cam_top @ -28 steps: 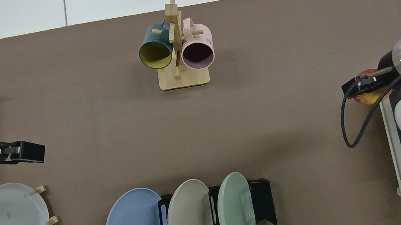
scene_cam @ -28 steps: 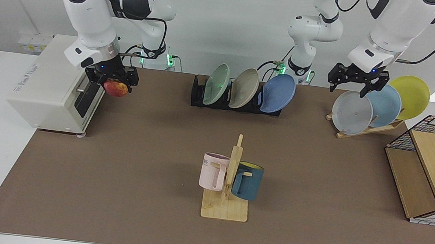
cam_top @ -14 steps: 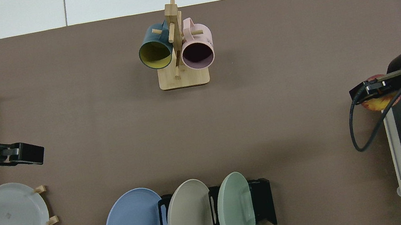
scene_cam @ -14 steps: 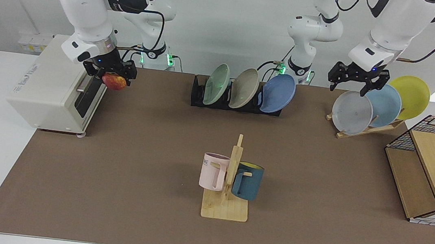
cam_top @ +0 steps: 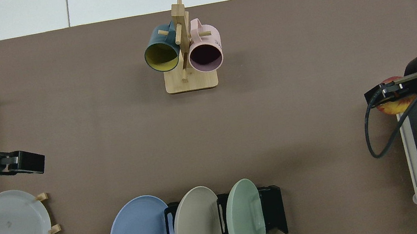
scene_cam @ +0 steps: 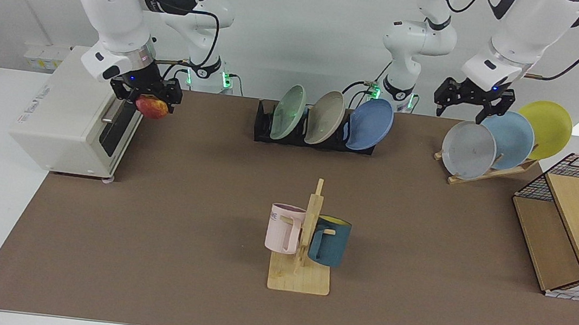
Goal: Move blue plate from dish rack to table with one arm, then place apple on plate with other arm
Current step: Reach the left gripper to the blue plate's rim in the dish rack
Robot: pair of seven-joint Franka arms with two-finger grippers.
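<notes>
Apple (scene_cam: 152,107) pinched in right tool (scene_cam: 147,96); left tool (scene_cam: 468,97) spread, holding nothing.

Open mat (scene_cam: 198,196) btwn mug tree (scene_cam: 305,240), rack (scene_cam: 314,132)

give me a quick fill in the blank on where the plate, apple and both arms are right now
1. The blue plate stands in the black ____.
2. The right end effector, beside the toaster oven, is shut on the ____.
3. The left end effector hangs open above the ____ plate on the wooden stand.
4. The mug tree holds ____ mugs.

Missing words: dish rack; apple; grey; two
</notes>
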